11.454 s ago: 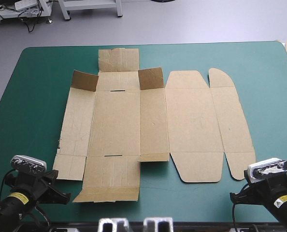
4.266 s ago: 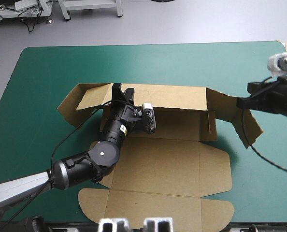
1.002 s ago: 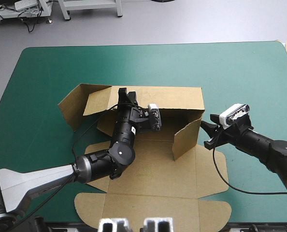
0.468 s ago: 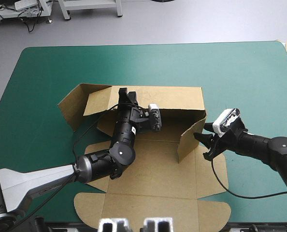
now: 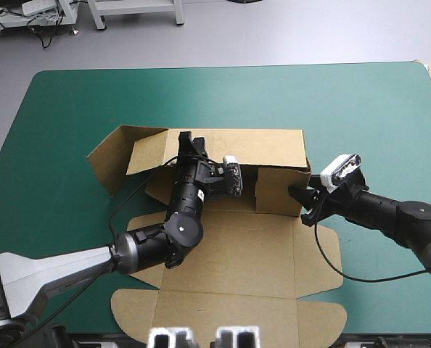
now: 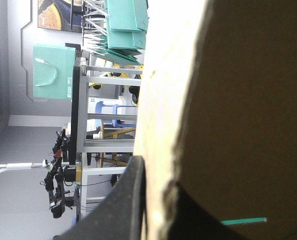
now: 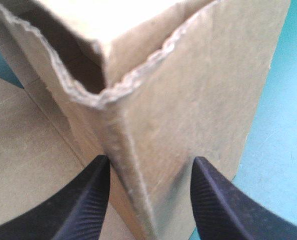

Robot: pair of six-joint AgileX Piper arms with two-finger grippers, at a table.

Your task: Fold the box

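Right, starting at the left of the teal-green counter: the brown box sits mid-counter, half built. Its left end flap splays outward, not yet tucked. The left claw is up at the top edge of the raised back wall, and its wrist view shows board sandwiched between the black fingers, so it's clamped on that wall and propping it upright. The lid panel lies flat on the near side.

Over on the right, the right claw stands spread, its fingers straddling the corner of the right end wall without pinching it.

As for handling, this looks like light, stiff corrugated sheet that should hinge readily on its scored creases but spring back if let go. The best holds are probably the top edges close to a corner. Squeezing mid-panel risks a dent, and an unpinned box may skate on the cover.
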